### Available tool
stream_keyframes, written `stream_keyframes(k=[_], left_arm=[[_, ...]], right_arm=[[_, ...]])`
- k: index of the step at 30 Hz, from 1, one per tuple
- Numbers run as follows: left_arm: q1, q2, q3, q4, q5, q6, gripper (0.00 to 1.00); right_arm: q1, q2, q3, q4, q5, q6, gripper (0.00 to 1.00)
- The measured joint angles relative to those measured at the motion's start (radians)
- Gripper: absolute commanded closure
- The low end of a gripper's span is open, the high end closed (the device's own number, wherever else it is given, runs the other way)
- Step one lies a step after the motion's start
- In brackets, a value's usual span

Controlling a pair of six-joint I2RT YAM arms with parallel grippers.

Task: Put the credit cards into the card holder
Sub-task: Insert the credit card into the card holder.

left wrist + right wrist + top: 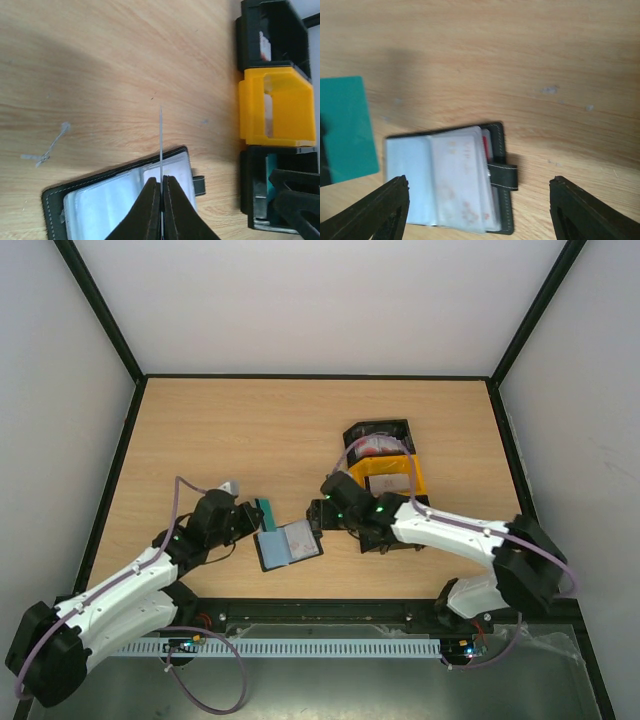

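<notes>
The card holder (288,546) lies open on the table between the arms, clear sleeves up, snap tab (503,177) to its right. A red-and-white card edge (485,143) shows in its sleeves. My left gripper (256,513) is shut on a teal credit card (265,509) just above the holder's left side. In the left wrist view that card (161,135) stands edge-on over the holder (100,200). My right gripper (479,186) hangs wide open over the holder (455,182), nothing between its fingers; the teal card (347,127) shows at left.
Three bins stand in a row right of the holder: a black one (378,432) with red-and-white cards, a yellow one (398,476) with pale cards, and a black one (260,200) with teal cards under the right arm. Black rails border the table.
</notes>
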Motion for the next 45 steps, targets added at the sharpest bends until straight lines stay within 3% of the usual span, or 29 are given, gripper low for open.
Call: stream_keyframes(k=[9, 17, 28, 45], left_arm=[[0.01, -0.001, -0.099, 0.09, 0.058, -0.04, 0.97], [0.011, -0.014, -0.188, 0.187, 0.122, -0.09, 0.97], [0.016, -0.028, -0.274, 0.28, 0.165, -0.122, 0.97], [0.132, -0.012, -0.301, 0.334, 0.21, -0.05, 0.97]], right_arm=[[0.099, 0.253, 0.077, -0.083, 0.045, -0.045, 0.28], [0.121, 0.335, 0.095, -0.102, 0.009, -0.06, 0.52], [0.124, 0.351, 0.092, -0.068, -0.005, 0.016, 0.73], [0.124, 0.396, 0.061, 0.169, -0.044, 0.284, 0.72]])
